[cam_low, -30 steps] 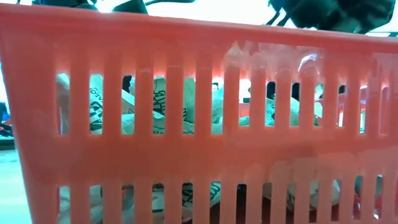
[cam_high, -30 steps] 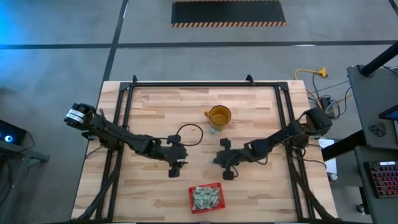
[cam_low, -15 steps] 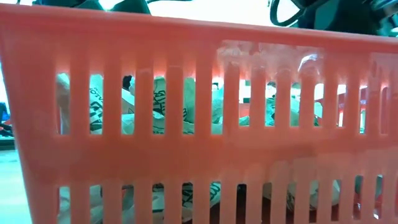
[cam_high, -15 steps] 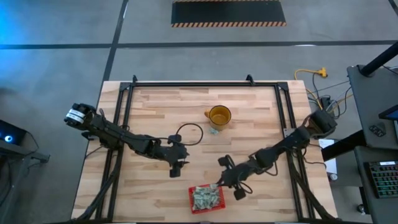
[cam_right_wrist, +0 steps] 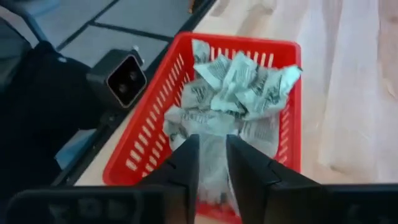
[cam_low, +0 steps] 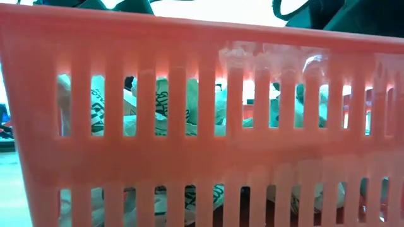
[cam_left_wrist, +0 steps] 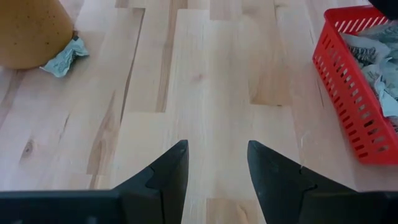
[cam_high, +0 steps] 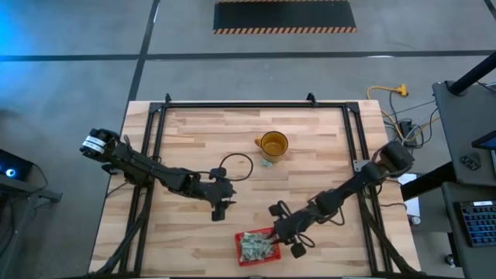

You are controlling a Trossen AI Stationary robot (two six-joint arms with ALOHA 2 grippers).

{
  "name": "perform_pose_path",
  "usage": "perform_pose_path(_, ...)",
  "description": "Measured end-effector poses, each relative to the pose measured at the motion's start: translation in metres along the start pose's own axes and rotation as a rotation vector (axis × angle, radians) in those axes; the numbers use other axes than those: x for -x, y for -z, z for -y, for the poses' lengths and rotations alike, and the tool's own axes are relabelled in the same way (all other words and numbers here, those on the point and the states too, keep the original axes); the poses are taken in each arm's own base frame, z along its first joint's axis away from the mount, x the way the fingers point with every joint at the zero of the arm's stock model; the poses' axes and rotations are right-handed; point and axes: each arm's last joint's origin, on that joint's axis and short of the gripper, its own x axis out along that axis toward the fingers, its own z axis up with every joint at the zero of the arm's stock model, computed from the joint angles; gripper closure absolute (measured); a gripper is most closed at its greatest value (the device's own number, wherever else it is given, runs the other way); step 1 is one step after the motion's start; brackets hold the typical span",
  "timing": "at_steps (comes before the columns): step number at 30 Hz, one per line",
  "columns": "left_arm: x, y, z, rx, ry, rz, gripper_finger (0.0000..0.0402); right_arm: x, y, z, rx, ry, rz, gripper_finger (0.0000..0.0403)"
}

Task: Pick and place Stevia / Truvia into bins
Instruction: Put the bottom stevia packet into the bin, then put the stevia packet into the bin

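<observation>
Packet [cam_right_wrist: 213, 163] being released by right fingers [cam_right_wrist: 180, 167], above red basket [cam_right_wrist: 144, 142].

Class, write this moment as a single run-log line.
right gripper: over red basket, releasing packet | left gripper: open, idle mid-table | loose packet beside mug

Worktop [cam_high: 310, 124]: bare wood across the far half and both side strips, open to passage. Obstacles: mug [cam_high: 273, 144] near centre, one loose packet [cam_left_wrist: 61, 58] touching its base; red bin [cam_high: 242, 235] at the near edge, heaped with packets [cam_right_wrist: 233, 93]. Right tool [cam_high: 280, 239] occupies the bin's right rim; left tool [cam_high: 219, 209] hangs over bare wood left of centre, clear boards between it and the bin.
</observation>
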Motion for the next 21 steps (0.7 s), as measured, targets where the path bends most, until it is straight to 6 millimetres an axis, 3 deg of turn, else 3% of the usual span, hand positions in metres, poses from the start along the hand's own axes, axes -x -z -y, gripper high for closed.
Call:
perform_pose_path(6,0.000,0.002,0.000,-0.001,-0.001,-0.003,0.0253,0.001,-0.001,0.000,0.057,0.011,0.006,0.0268)
perform_pose_path(9,-0.001,0.003,-0.001,-0.002,-0.002,-0.006,0.0253,0.010,-0.008,0.002,0.084,0.113,0.025,0.0251)
perform_pose_path(15,-0.001,0.003,-0.001,0.000,0.000,0.001,0.0253,0.028,-0.014,0.015,0.107,0.469,0.004,0.0255)
perform_pose_path(21,-0.001,0.003,-0.001,-0.001,0.001,0.004,0.0253,0.030,-0.004,0.056,0.049,0.658,-0.113,0.0276)
